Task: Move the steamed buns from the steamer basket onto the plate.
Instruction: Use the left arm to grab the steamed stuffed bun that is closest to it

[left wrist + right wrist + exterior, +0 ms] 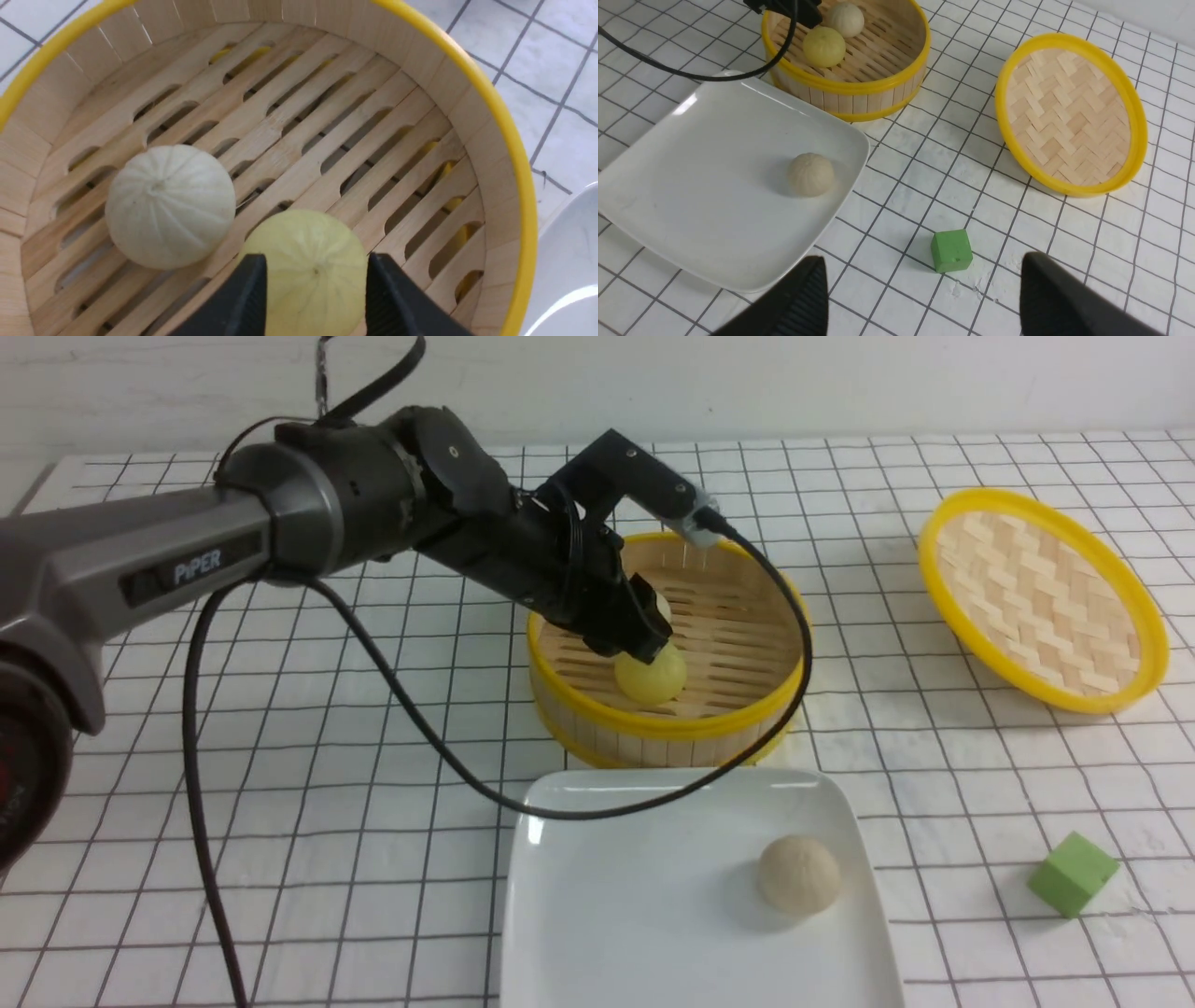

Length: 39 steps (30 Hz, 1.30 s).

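In the front view, my left pincer (644, 649) reaches down into the basket (672, 723), right at the yellow bun (653, 679) on the slatted floor. A beige bun (799, 887) lies on the plate (607, 896), which sits on the worktop (373, 859) just in front of the basket. The lid (1046, 597) and the cube (1074, 874) lie off to the right.

From my left wrist, my fingers (247, 298) are on either side of the yellow bun, not yet gripping it. A white bun (170, 205) sits just beside it on the slats.

From my right wrist, my right pincer (923, 259) hangs wide and holds nothing, above the worktop near the cube. The plate with its bun is to one side, the lid to the other.
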Motion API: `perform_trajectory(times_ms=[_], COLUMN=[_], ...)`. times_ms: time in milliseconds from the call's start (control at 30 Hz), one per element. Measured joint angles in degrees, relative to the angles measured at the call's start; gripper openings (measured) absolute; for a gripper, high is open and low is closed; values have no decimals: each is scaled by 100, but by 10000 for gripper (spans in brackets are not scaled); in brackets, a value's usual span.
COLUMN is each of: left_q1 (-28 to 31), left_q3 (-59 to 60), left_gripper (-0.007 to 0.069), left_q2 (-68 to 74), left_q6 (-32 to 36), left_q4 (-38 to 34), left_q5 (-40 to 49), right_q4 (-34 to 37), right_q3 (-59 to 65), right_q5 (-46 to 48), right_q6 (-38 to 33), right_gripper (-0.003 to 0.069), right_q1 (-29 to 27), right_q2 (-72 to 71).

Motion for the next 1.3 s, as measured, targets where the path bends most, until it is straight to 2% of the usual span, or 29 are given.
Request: perform_trajectory(times_ms=[367, 567, 933, 1100, 1133, 1167, 1200, 1300], left_q1=[-334, -334, -334, -334, -334, -334, -334, -334], left_q3=[-42, -78, -78, -78, -78, -78, -78, -78], left_gripper=[323, 323, 312, 217, 144, 135, 57, 19], left_q2=[350, 372, 372, 372, 372, 372, 372, 372], left_q6=[103, 78, -705, -957, -1014, -1024, -1037, -1048], left_q4=[-26, 366, 989, 1276, 1335, 1348, 1361, 1375], left_q5=[-419, -688, -592, -494, -494, -494, -499, -512], right_q4=[-6, -6, -6, -16, -22, -22, -22, -22], right_q3=[0, 0, 0, 0, 0, 0, 0, 0], right_q5=[4, 11, 15, 10, 10, 10, 10, -8], right_q6=[0, 0, -18, -17, -17, -17, -17, -17], right_gripper=[536, 536, 536, 528, 522, 521, 514, 499], right_q1=[0, 0, 0, 0, 0, 0, 0, 0], right_q2=[0, 0, 0, 0, 0, 0, 0, 0])
